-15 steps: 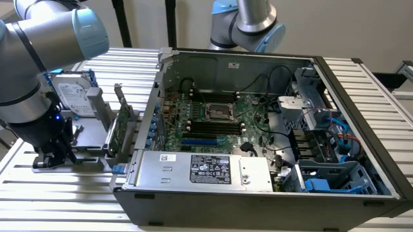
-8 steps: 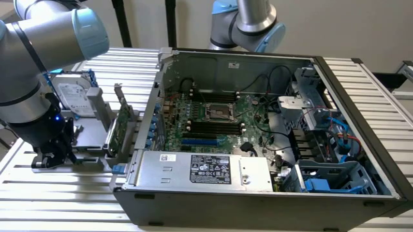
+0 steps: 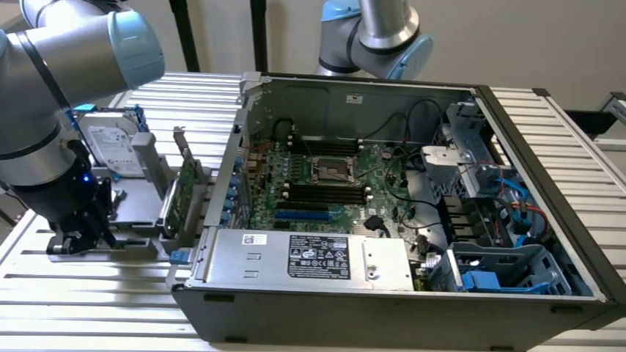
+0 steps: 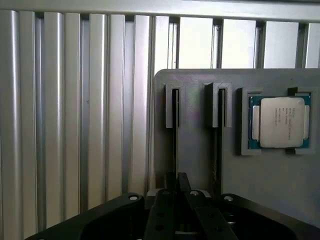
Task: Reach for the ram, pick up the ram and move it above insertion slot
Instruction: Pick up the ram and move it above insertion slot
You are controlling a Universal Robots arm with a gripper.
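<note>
While the gripper (image 4: 177, 182) hung low over the grey holder (image 4: 280, 190) at the exterior view's left, the ram (image 4: 175, 130), a thin dark edge, stood in one of two slots (image 4: 221, 105) right at it; its grip could not be told. One CPU (image 4: 280, 121) lay beside the slots.

This was a robotics lab: grey, blue-capped robot arms (image 3: 59, 66) stood over a ribbed aluminium tabletop (image 3: 98, 293) carrying an opened black desktop computer case (image 3: 391, 312).
</note>
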